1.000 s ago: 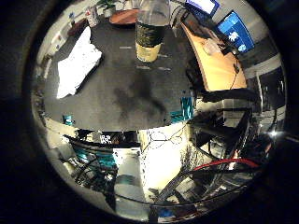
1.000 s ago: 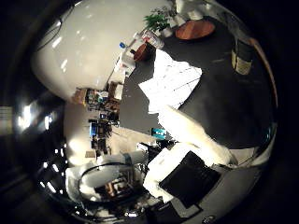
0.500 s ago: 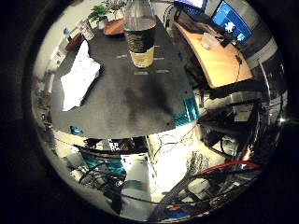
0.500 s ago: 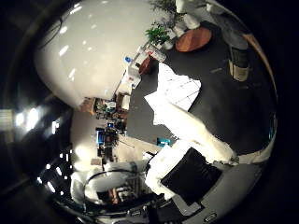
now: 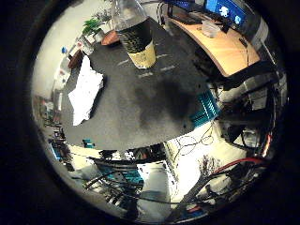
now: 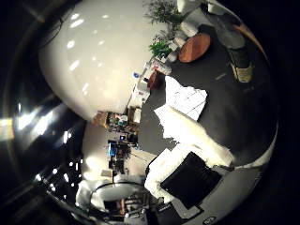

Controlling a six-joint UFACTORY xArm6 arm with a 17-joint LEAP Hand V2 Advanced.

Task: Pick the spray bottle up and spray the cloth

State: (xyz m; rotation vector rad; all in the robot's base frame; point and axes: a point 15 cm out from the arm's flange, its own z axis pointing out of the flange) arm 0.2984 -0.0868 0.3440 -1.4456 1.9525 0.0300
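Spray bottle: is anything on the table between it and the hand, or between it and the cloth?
Nothing visible. The spray bottle stands upright on the dark table, with bare tabletop toward the hand. The white cloth lies apart from it, only bare tabletop between.

Spray bottle (image 5: pixel 137 37) with a dark-and-cream label stands upright on the black counter (image 5: pixel 154 103). Crumpled white cloth (image 5: pixel 86 90) lies well apart from it.

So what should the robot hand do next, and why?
Probably move closer to the spray bottle and get its fingers round it. The bottle stands upright on the dark table, apart from the white cloth, and nothing holds it yet. The hand shows only in part, but it is clearly empty.
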